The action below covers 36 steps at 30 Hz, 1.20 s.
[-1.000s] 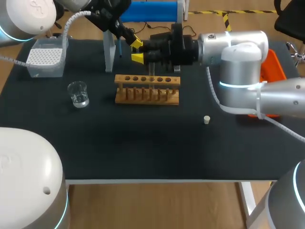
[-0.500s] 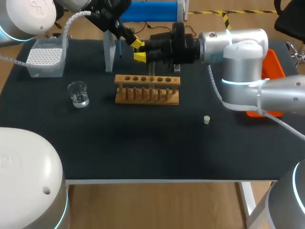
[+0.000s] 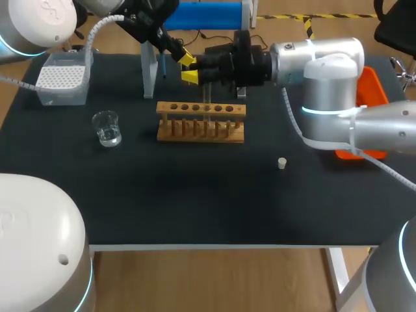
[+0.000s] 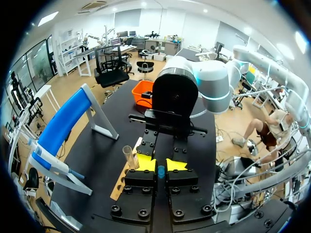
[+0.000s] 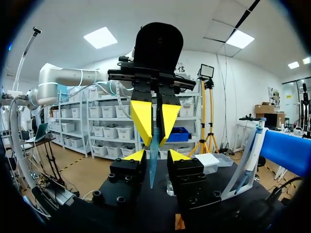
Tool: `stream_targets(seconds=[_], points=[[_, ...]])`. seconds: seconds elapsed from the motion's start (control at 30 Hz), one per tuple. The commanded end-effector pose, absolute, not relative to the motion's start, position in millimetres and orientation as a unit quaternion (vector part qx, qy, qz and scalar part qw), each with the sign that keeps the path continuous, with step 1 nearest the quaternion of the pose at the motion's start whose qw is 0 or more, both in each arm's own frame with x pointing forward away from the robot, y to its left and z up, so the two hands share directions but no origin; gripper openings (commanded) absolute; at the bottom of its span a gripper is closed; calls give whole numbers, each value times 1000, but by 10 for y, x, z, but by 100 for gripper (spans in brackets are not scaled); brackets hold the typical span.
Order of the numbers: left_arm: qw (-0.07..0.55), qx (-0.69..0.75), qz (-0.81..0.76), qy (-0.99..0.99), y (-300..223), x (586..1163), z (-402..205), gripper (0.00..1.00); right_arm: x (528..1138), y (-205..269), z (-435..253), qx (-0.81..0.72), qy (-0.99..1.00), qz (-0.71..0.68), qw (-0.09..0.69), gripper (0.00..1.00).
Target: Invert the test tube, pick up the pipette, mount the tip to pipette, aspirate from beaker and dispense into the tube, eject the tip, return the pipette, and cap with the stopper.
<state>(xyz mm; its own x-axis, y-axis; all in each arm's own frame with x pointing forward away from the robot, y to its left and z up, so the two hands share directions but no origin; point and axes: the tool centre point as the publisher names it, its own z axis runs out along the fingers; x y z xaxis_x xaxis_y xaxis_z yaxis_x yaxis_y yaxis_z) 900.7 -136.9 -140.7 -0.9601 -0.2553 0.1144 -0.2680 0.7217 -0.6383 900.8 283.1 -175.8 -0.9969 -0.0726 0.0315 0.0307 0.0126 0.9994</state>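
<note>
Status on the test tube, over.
Left gripper shut on test tube. Right gripper open around it. Pipette on its stand; nothing blocking.

No text, label or number can be read.

— What's on the black tabletop (image 3: 195,195)?
— A wooden rack (image 3: 201,121) toward the far edge, with a glass beaker (image 3: 106,127) to its left. A tip box (image 3: 62,79) is near the far left corner.
— Anything else?
— A pipette stand (image 3: 149,73) by the far edge, a small white stopper (image 3: 282,163) standing alone, and an orange tray (image 3: 377,91) at the right edge.
</note>
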Motion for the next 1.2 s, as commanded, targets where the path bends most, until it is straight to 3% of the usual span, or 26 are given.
stream_targets(seconds=[0.03,0.13,0.17,0.2,0.23,0.53,0.57,0.6,0.83,1.2], points=[[10,141,343,-928,-1364,9006,-1394,0,9020,2844,-1754,15,-712,-701,38,28],[10,141,343,-928,-1364,9006,-1394,0,9017,2848,-1751,15,-712,-701,37,25],[10,141,343,-928,-1364,9006,-1394,0,9017,2849,-1751,15,-712,-701,37,20],[10,141,343,-928,-1364,9006,-1394,0,9017,2849,-1750,15,-712,-701,37,4],[10,141,343,-928,-1364,9006,-1394,0,9016,2850,-1750,15,-712,-701,37,0],[10,141,343,-928,-1364,9006,-1394,0,9010,2844,-1745,16,-712,-701,37,0],[10,141,343,-928,-1364,9006,-1394,18,9008,2839,-1744,16,-711,-702,37,0],[10,141,343,-928,-1364,9006,-1394,100,9004,2831,-1743,16,-709,-704,42,0],[10,141,343,-928,-1364,9006,-1394,100,8917,2590,-1850,5,-708,-705,45,0],[10,141,343,-928,-1364,9006,-1394,100,8596,1747,-2013,-16,-703,-710,43,0]])
